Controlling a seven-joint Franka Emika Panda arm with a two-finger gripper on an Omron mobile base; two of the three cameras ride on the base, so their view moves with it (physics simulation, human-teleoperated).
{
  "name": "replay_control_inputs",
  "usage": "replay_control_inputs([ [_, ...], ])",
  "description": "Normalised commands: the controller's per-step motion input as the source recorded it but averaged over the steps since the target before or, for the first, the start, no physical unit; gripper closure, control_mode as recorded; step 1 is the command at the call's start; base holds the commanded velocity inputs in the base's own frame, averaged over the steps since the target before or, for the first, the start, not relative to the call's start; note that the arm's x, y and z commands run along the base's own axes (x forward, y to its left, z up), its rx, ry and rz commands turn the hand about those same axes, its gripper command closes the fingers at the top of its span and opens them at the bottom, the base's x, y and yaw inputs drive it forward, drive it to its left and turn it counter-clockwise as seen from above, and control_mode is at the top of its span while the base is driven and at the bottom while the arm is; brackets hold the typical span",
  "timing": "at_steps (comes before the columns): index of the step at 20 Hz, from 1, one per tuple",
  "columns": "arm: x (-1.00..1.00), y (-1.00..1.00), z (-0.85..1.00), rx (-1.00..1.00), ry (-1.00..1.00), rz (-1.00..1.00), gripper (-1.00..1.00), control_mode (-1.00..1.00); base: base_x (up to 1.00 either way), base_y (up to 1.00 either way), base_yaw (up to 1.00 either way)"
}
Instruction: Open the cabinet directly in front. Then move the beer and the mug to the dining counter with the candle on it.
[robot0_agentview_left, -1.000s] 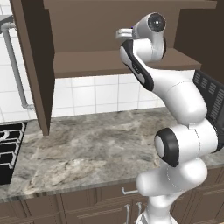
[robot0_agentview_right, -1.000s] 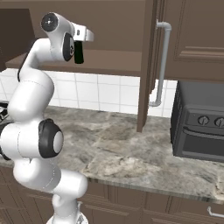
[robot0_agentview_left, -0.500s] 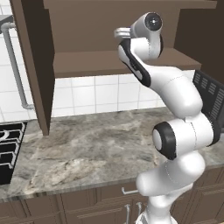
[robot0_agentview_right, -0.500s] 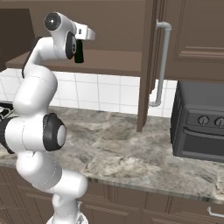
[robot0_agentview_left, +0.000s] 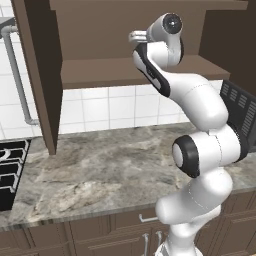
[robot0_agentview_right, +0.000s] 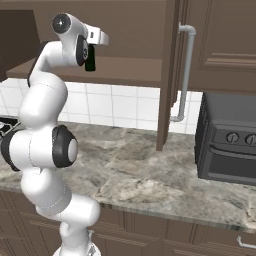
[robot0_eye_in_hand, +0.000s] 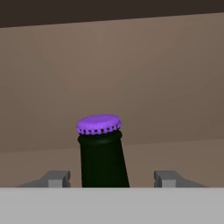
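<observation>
Arm pose: white arm rises from the lower right of the left base view, bends back at the dark elbow joint in mid frame, then reaches up and forward into the open cabinet (robot0_agentview_left: 135, 72) near top centre; in the right base view the same column climbs the left side and ends at upper left.
Wrist: hand lies roughly level, pointing into the shelf space, with its round dark joint cap toward the camera.
Gripper: gripper (robot0_eye_in_hand: 112, 178) sits low in the hand view, one grey fingertip (robot0_eye_in_hand: 56, 178) at lower left and the other at lower right.
Finger state: tips stand apart on either side of the bottle neck with a gap visible on both sides; they do not appear to touch the glass, though their lowest part is cut off at the frame edge.
Beer: beer (robot0_eye_in_hand: 103, 155) stands upright in the lower centre of the hand view, purple cap up, between the fingertips; in the right base view its dark body (robot0_agentview_right: 90, 59) shows just beside the hand at upper left, on the cabinet shelf.
Cabinet doors: both swung open; right door with its silver bar handle (robot0_agentview_right: 183, 75) stands edge-on at upper centre-right of the right base view.
Counter: veined stone counter (robot0_agentview_left: 95, 172) spans the middle of both base views, below the shelf.
Appliance: black toaster oven (robot0_agentview_right: 225, 145) sits on the counter at the right edge of the right base view.
</observation>
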Motion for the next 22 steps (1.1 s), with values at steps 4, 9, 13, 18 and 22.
replay_control_inputs([
  [4,0.0,0.0,0.0,0.0,0.0,0.0,1.0,-1.0,0.0,0.0,0.0],
  [9,0.0,0.0,0.0,0.0,0.0,0.0,1.0,-1.0,0.0,0.0,0.0],
  [13,-0.08,0.0,0.0,0.0,-0.01,0.0,1.0,-1.0,0.0,0.0,0.0],
  [18,-0.37,0.0,0.0,0.0,-0.28,0.0,1.0,-1.0,0.0,0.0,0.0],
  [22,-0.64,0.0,0.0,0.0,-0.51,0.0,1.0,-1.0,0.0,0.0,0.0],
])
